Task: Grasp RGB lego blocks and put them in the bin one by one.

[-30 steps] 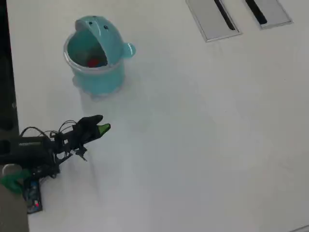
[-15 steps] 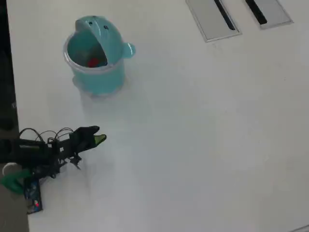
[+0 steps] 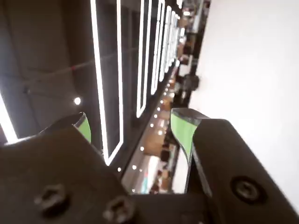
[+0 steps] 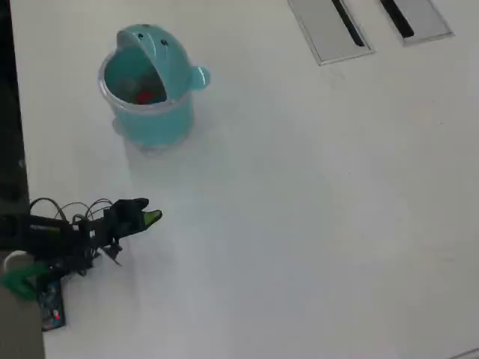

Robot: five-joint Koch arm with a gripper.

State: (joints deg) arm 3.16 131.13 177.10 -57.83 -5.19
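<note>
The teal bin (image 4: 153, 123) stands at the upper left of the white table in the overhead view, its domed lid tipped back. A red lego block (image 4: 144, 96) lies inside it. My gripper (image 4: 150, 218) hovers low near the left edge, well below the bin in that view, with its green tip pointing right. In the wrist view the gripper (image 3: 131, 119) is open: the two green pads (image 3: 182, 128) stand wide apart and only the room's ceiling lights show between them. Nothing is held.
Two grey recessed panels with black slots (image 4: 329, 26) (image 4: 415, 16) sit at the table's top right. The dark table edge (image 4: 11, 112) runs down the left side. The arm's base and cables (image 4: 37, 269) fill the lower left corner.
In the overhead view the gripper has drawn back, down and slightly left, farther from the bin. The bin and red block have not moved.
</note>
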